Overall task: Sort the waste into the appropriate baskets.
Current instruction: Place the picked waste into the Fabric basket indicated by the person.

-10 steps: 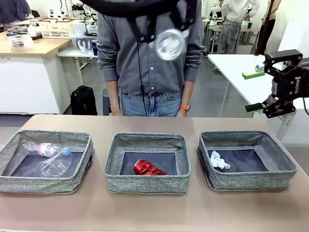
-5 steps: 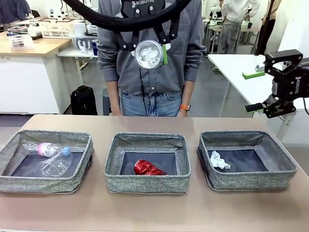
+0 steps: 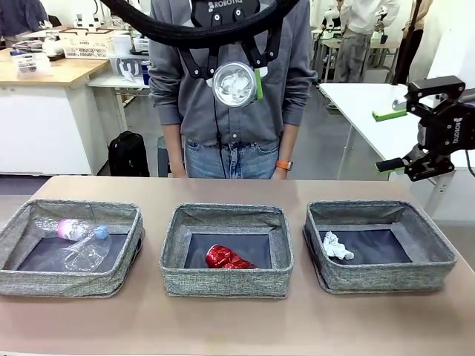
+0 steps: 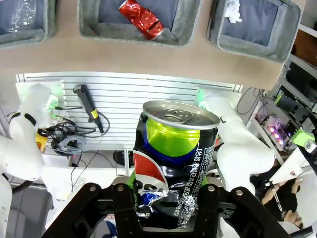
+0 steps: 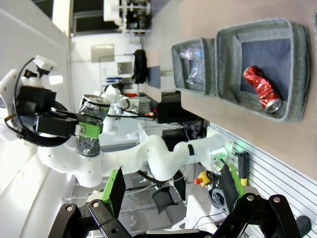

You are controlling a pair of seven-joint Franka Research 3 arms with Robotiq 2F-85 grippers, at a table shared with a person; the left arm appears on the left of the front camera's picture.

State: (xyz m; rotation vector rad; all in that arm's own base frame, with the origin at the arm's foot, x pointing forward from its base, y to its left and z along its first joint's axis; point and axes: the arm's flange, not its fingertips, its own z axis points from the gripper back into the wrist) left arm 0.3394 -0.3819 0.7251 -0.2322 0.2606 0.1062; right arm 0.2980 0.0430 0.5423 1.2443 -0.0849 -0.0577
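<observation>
My left gripper (image 3: 234, 78) hangs high over the table's middle, shut on a dark printed can (image 3: 233, 87) whose silver end faces the front camera. In the left wrist view that dented can (image 4: 173, 148) stands between the fingers of the left gripper (image 4: 168, 192). Below are three grey baskets. The left basket (image 3: 44, 282) holds a clear bottle with a pink label (image 3: 72, 228) and a clear bottle with a blue cap. A crushed red can (image 3: 226, 258) lies in the middle basket (image 3: 223, 283). The right basket (image 3: 386, 278) holds a white paper wad (image 3: 338, 247). My right gripper (image 3: 392, 139) stays open, off to the right of the table.
A person in a grey shirt (image 3: 185, 89) stands at the far side of the table (image 3: 237, 326), hands down. In the right wrist view the open right gripper (image 5: 171, 191) looks across at the left arm with its can (image 5: 91, 124). A white table (image 3: 364, 111) stands behind at right.
The left gripper swung the can leftward and slightly down, turning its end toward the camera, then almost stopped. The right arm and the baskets' contents have not moved.
</observation>
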